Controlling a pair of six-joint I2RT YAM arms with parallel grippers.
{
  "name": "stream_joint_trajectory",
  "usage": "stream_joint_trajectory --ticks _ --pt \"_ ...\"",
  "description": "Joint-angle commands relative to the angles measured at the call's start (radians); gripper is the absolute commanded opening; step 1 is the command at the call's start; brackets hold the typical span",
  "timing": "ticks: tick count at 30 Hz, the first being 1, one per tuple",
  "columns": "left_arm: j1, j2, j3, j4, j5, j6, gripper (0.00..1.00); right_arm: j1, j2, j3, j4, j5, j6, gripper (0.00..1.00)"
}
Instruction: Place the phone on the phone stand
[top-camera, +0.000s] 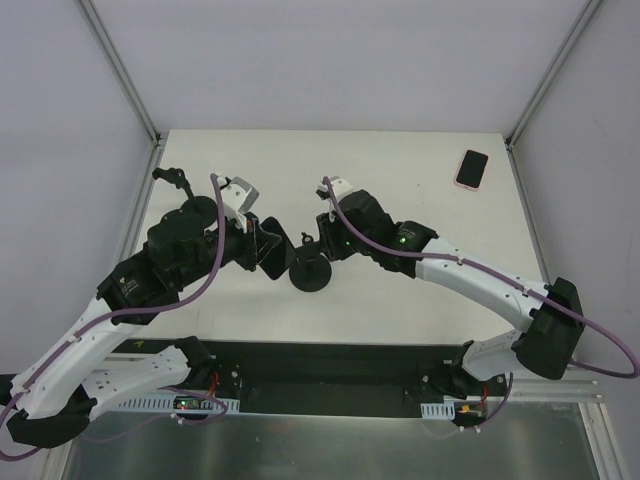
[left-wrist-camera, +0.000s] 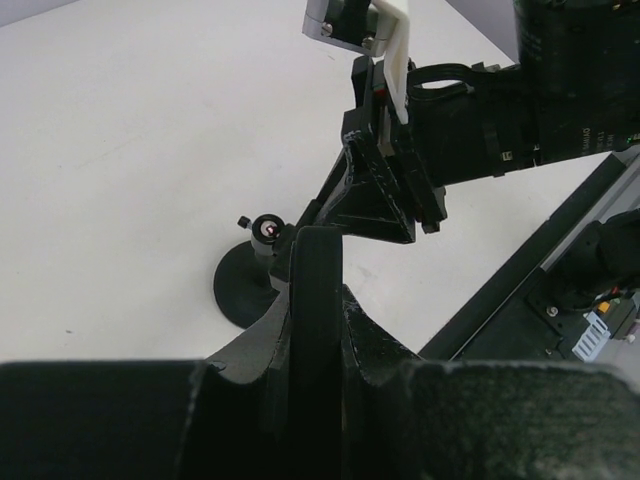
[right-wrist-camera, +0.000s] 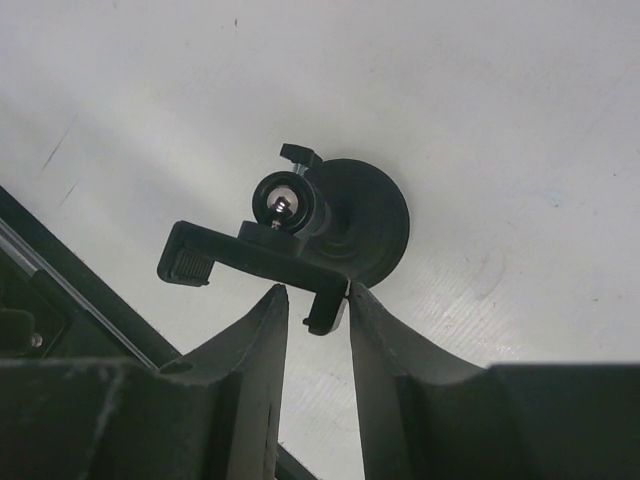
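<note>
The phone (top-camera: 472, 169) lies flat, dark face up in a pink rim, in the far right part of the table (top-camera: 400, 160). It sits near the right edge and near the far edge, just below the foot of the corner post (top-camera: 545, 85). To its left and toward the arms the tabletop is bare. Its long axis runs roughly far to near, the far end leaning slightly right.

The phone stand (top-camera: 310, 272) stands well apart from it, mid-table near the front edge, on a round base (right-wrist-camera: 370, 215). Its clamp bracket (right-wrist-camera: 250, 260) slants across the ball joint.

The right gripper (right-wrist-camera: 316, 292) straddles one end of that bracket, its jaws narrowed but not clenched: a sliver of table shows beside one finger. The left gripper (left-wrist-camera: 315, 240) is clenched just beside the stand; whether it pinches anything cannot be told.
</note>
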Motion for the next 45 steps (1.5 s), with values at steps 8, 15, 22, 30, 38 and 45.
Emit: stream_joint_trajectory --ticks 8,15,22,30,38,45 --pt "-0.003 0.029 0.018 0.108 0.084 -0.047 0.00 0.020 0.047 0.059 -0.035 0.060 -0.045 0.32" --pt "0.003 0.049 -0.026 0.242 0.280 -0.073 0.00 0.019 0.059 0.059 -0.035 0.065 -0.066 0.01" --pt "0.008 0.213 -0.054 0.459 0.880 0.078 0.00 0.009 0.044 0.036 -0.002 -0.108 -0.235 0.01" --pt "0.047 0.324 -0.068 0.457 1.021 0.382 0.00 -0.073 0.024 0.011 0.015 -0.362 -0.324 0.01" --pt "0.124 0.451 -0.003 0.451 1.064 0.438 0.00 -0.141 0.022 0.007 0.024 -0.520 -0.350 0.01" --pt "0.198 0.518 0.040 0.412 1.081 0.470 0.00 -0.162 0.027 0.004 0.020 -0.609 -0.393 0.01"
